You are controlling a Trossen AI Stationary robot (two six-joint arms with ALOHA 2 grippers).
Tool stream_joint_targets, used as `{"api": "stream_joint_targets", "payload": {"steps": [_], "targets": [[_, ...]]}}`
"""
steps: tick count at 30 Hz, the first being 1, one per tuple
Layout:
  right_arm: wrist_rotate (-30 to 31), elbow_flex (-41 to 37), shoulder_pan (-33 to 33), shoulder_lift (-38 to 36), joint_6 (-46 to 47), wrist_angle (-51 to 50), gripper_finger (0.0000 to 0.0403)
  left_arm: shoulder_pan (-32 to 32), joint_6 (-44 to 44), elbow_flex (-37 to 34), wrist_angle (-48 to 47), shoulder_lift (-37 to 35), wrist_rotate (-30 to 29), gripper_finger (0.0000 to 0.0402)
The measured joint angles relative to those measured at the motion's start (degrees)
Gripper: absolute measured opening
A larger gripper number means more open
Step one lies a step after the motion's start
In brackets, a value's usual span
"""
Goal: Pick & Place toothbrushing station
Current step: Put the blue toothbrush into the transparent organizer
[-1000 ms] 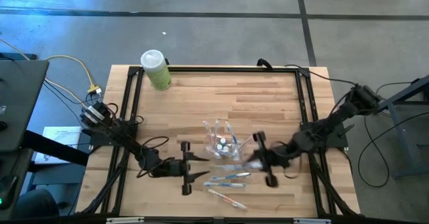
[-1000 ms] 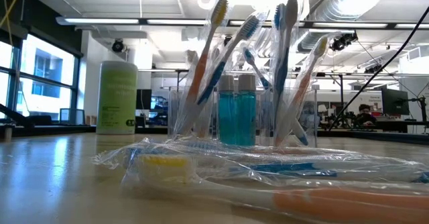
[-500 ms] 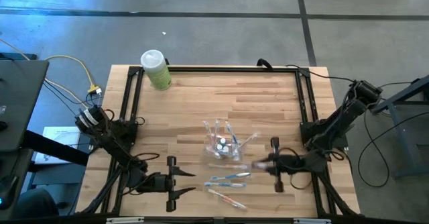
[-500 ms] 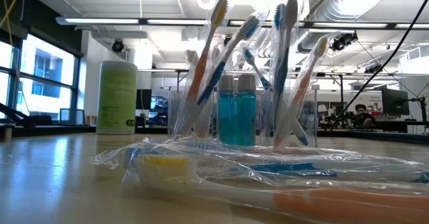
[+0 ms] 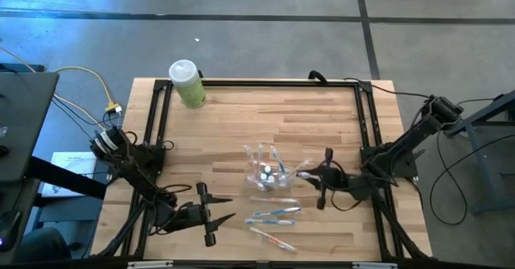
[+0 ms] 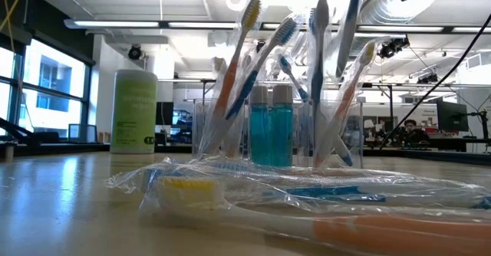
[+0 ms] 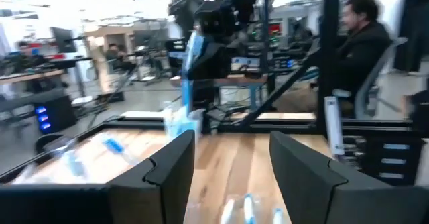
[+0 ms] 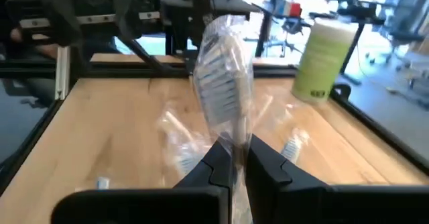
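Observation:
The clear plastic holder [image 5: 265,171] stands mid-table with several blue and orange toothbrushes upright in it and white-capped teal tubes [image 6: 271,133]. Wrapped toothbrushes [image 5: 273,214] lie flat on the table near it, close to the low camera [image 6: 307,191]. My right gripper [image 5: 314,176] is just right of the holder, shut on a wrapped blue toothbrush [image 8: 221,83]. My left gripper [image 5: 216,214] is open and empty near the front edge, left of the loose brushes; its fingers show in the left wrist view [image 7: 231,177]. My right gripper pinches the wrapped toothbrush's handle [image 8: 234,140] between its two fingers, through the clear wrapper. The bristle head [image 8: 218,86] sticks out beyond the fingertips. The brush is lifted clear of the table and stands steeply above the holder's right side [image 6: 349,18].
A pale green white-capped bottle [image 5: 187,84] stands at the far left corner. A black frame rail [image 5: 161,116] runs around the wooden table. A person [image 7: 362,43] sits beyond the table's right side. Bare wood lies at the far half of the table.
My right gripper has drawn toward the table's right edge with the wrapped toothbrush, then come back toward the holder and the far side. The brush now shows raised above the holder. My left gripper has backed toward the near left corner, still open.

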Motion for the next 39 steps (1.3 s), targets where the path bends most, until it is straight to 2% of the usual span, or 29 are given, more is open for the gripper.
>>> {"api": "stream_joint_targets", "payload": {"steps": [4, 7, 12, 18, 26, 32, 39], "targets": [[-3.5, 0.0, -3.6, 1.1, 3.9, -2.3, 0.001, 0.0, 0.0, 0.0, 0.0, 0.0, -5.9, 0.0187], [-5.5, 0.0, -5.3, 2.0, 4.6, -3.2, 0.001, 0.0, 0.0, 0.0, 0.1, 0.0, -8.1, 0.0187], [-10.4, 0.0, -8.2, 4.6, 7.4, -4.0, 0.001, 0.1, 0.0, 0.0, 0.1, 0.0, -8.2, 0.0187], [-13.3, 0.0, -10.1, 8.6, 10.9, -3.9, 0.0011, 0.3, 0.0, 0.0, 0.1, 0.0, -8.2, 0.0187], [-13.5, 0.0, -11.1, 12.1, 13.4, -4.1, 0.0018, 0.3, 0.0, 0.0, 0.1, 0.0, -8.3, 0.0187], [-13.1, 0.0, -11.1, 12.2, 13.4, -4.1, 0.0063, 0.3, 0.0, 0.0, 0.1, 0.0, -8.4, 0.0187], [-13.2, 0.0, -11.0, 12.2, 13.3, -4.1, 0.0149, 0.3, 0.0, 0.0, 0.1, 0.0, -8.4, 0.0187]]}}
